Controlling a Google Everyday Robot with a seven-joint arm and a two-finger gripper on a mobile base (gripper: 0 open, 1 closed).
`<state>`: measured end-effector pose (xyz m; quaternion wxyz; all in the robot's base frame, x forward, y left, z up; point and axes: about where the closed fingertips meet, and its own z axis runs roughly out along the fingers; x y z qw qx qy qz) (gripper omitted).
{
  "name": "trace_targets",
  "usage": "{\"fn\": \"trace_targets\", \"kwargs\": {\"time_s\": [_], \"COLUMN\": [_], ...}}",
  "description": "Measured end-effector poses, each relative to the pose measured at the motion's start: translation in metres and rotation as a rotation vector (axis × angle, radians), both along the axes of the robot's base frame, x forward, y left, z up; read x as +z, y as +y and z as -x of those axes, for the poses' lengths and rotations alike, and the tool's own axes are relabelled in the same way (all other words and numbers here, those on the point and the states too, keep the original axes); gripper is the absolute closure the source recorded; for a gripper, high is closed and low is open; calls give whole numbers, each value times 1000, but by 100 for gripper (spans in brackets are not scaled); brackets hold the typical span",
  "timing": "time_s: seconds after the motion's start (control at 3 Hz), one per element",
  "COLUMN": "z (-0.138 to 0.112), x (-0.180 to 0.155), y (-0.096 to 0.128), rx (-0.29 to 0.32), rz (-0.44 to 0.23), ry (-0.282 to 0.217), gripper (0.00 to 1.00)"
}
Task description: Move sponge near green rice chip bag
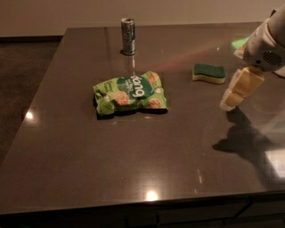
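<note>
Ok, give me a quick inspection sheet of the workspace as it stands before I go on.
Surface: dark glossy table, light glints on it.
Job's things: sponge lies flat at right rear; green rice chip bag lies mid-table, apart from the sponge.
Clutter: silver can upright behind the bag.
Gripper: gripper hangs above the table, nearer the camera and rightward of the sponge, not touching it.
Cables: nothing seen.
Surroundings: pale wall behind, dark floor at left.
</note>
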<state>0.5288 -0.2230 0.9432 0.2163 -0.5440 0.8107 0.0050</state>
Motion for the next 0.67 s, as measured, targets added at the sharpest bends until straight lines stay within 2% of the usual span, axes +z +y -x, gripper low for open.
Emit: {"fn": "trace_targets", "kwargs": {"time_s": [0.33,0.67], "z": [-45,-84], "x": [-21,-42], "y": [-1,3], "rx": [-42,-72], "rz": [-43,-72], "ry": [-11,-2], "gripper": [0,0]}}
